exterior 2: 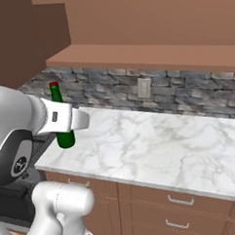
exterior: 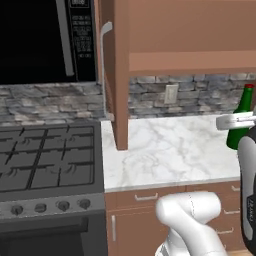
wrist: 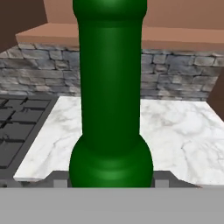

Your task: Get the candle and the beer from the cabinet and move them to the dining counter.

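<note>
Brightness: all three pictures are evenly bright, like soft daylight.
Light source: no lamp or window shows; the light seems to come from all around.
Shadows: very faint. The counter (exterior: 170, 150) has no dark shadow under the cabinet (exterior: 120, 75).
Dark spots: the microwave (exterior: 35, 40) front is almost black, and so is the stove (exterior: 47, 160) top.
Glare: a soft shine runs down the beer (wrist: 110, 96) in the hand view.
Sharpness: everything is a bit soft and blocky. The small writing on the microwave cannot be read.
Edges: straight lines stay straight, with no bending.
</note>
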You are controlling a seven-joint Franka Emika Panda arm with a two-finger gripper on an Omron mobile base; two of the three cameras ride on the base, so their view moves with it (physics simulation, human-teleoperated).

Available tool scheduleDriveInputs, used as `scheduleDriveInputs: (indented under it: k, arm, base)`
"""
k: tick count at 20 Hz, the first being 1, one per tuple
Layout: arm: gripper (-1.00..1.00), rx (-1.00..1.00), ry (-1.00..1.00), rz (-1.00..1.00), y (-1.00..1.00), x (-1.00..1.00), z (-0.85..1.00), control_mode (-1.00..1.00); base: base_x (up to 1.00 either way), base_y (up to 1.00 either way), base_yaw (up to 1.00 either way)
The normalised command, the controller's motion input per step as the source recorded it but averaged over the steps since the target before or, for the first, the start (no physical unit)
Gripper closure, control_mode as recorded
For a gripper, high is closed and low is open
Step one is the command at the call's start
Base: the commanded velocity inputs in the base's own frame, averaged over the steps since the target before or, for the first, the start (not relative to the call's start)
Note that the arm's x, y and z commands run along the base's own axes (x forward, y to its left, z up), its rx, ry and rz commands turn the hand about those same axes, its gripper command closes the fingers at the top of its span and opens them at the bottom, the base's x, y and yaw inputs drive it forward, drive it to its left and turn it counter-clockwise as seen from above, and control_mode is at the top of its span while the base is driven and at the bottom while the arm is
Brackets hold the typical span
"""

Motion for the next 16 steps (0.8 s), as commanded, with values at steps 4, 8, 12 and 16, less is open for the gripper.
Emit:
scheduleDriveInputs:
  k: [4, 8, 12, 16]
  arm:
    - [1.00, 0.00, 0.00, 0.00, 0.00, 0.00, 0.00, 1.00]
    - [1.00, 0.00, 0.00, 0.00, 0.00, 0.00, 0.00, 1.00]
    - [1.00, 0.00, 0.00, 0.00, 0.00, 0.00, 0.00, 1.00]
    - [1.00, 0.00, 0.00, 0.00, 0.00, 0.00, 0.00, 1.00]
  base:
    - [-1.00, -0.06, 0.00]
    - [-1.00, -0.02, 0.00]
    - [-1.00, 0.00, 0.00]
    - [-1.00, 0.00, 0.01]
